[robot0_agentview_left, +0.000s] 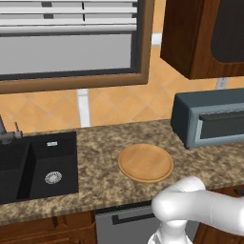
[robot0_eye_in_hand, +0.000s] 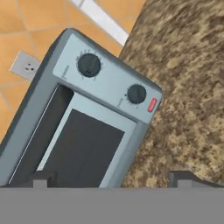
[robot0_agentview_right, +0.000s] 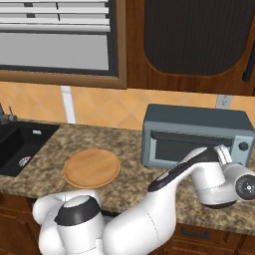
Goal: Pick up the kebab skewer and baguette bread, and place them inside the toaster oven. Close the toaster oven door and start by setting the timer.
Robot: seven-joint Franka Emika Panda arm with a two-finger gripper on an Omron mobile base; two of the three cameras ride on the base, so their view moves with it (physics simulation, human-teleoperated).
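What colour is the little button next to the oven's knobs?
Red. The small button sits beside the two dark knobs on the toaster oven; the hand view shows it best.

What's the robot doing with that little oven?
The white robot arm is reaching toward the toaster oven on the speckled counter. In the hand view its fingers are spread apart, holding nothing, right by the toaster oven door, which looks nearly shut. The two knobs are close by. A round wooden board sits bare, next to the sink.
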